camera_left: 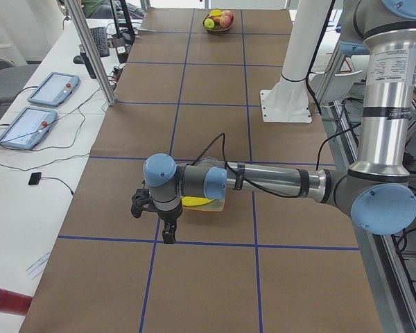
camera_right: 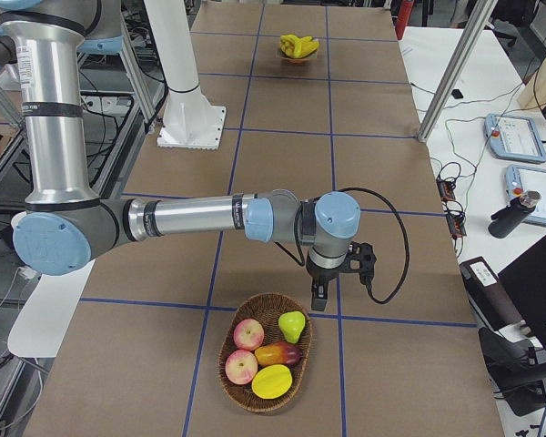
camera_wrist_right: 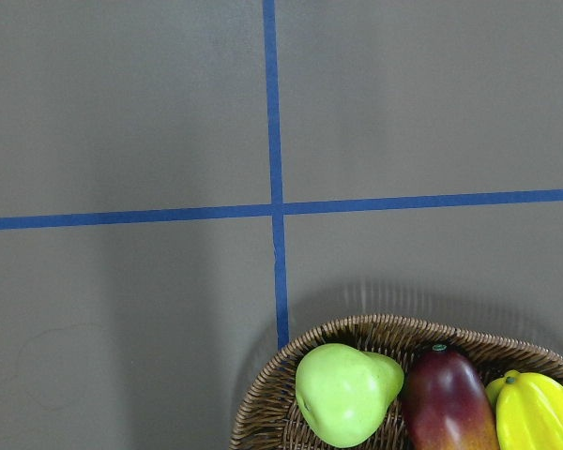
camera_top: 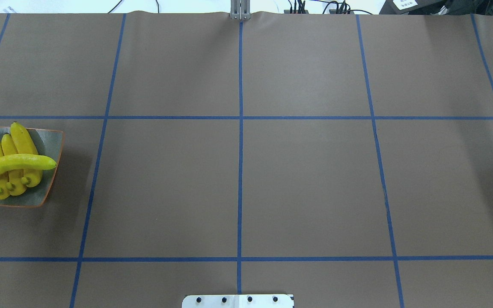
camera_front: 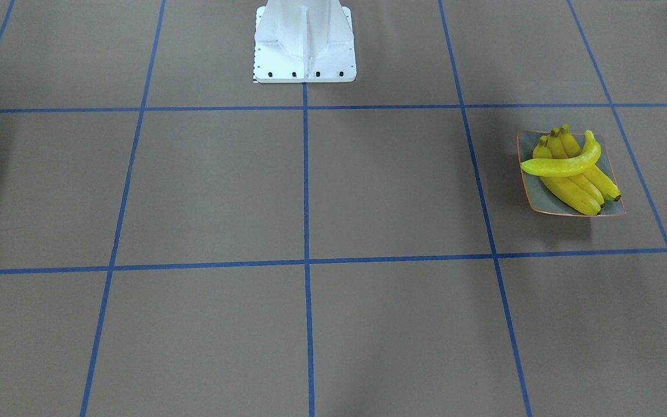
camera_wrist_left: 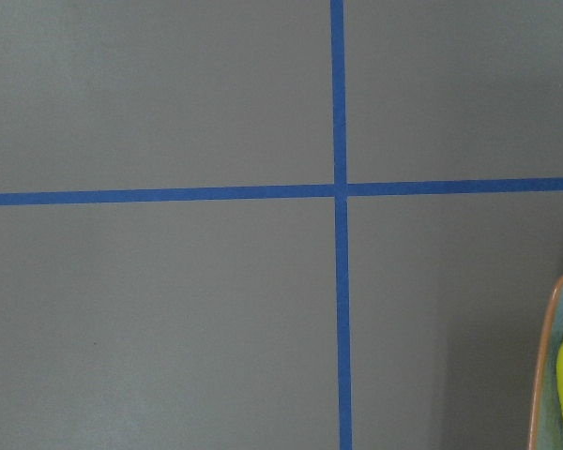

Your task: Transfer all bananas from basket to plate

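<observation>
Looks finished: all four bananas [camera_top: 15,162] on the plate [camera_top: 50,141] at overhead's far left, basket [camera_wrist_right: 263,405] banana-free, can't tell if left claw [camera_left: 168,234] or right claw [camera_right: 318,297] is open, so just park.

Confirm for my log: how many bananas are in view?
4, all on the square grey-green orange-rimmed plate: three glossy yellow bananas side by side, one paler greenish-yellow banana lying across them. None shows in the wicker basket.

A brown paper-covered table [camera_top: 306,184] carries a grid of blue tape lines [camera_top: 240,171]. At the table's right end cluster two red-yellow apples [camera_right: 248,334], a green pear [camera_right: 292,325], a dark red mango [camera_right: 278,353] and a yellow ribbed fruit [camera_right: 271,381]. Beside the table's long edge lie two blue-framed tablets [camera_left: 53,89].
</observation>
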